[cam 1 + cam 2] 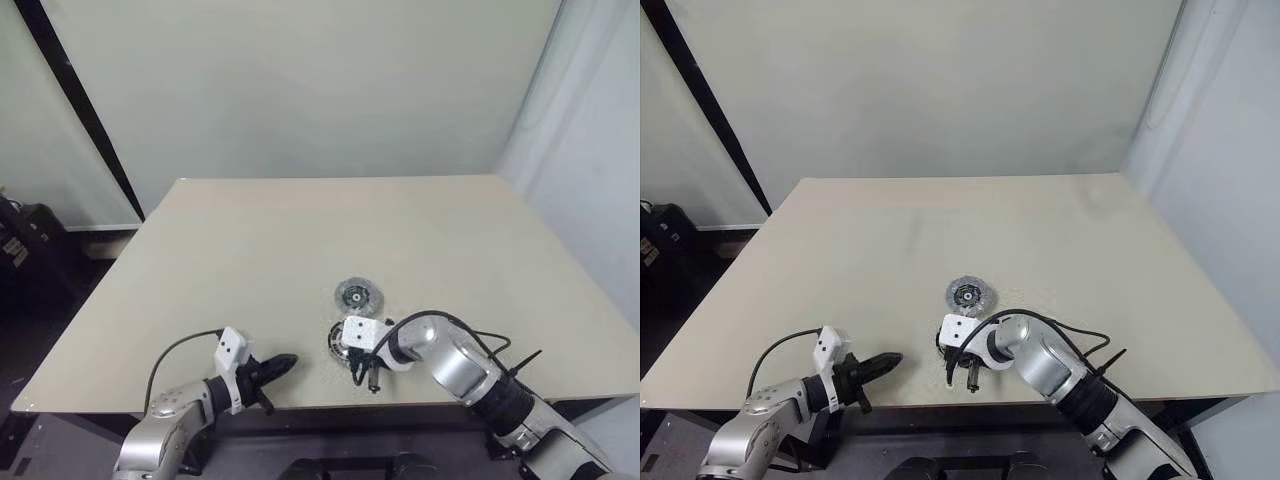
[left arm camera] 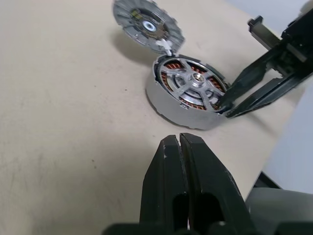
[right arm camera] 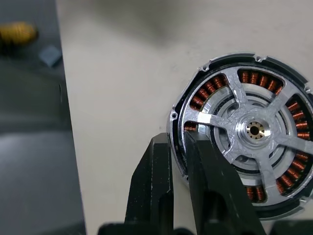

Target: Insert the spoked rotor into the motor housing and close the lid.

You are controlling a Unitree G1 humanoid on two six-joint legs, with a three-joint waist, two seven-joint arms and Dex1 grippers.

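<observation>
Fingers (image 3: 198,161) of my right arm are pinching the rim of the motor housing (image 3: 244,132), spoked rotor (image 3: 259,129) seated inside. Left fingers (image 2: 181,161) are pressed shut, empty. Head view: lid (image 1: 354,295) is lying on the desk (image 1: 250,250) beside it; I'm judging it rigid, slick, best edge-gripped.

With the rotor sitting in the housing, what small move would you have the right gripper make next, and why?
Probably open the right gripper and lift it off the rim. The spoked rotor already sits inside the motor housing, over the copper coils, while the lid lies beside it on the table, not yet fitted.
</observation>
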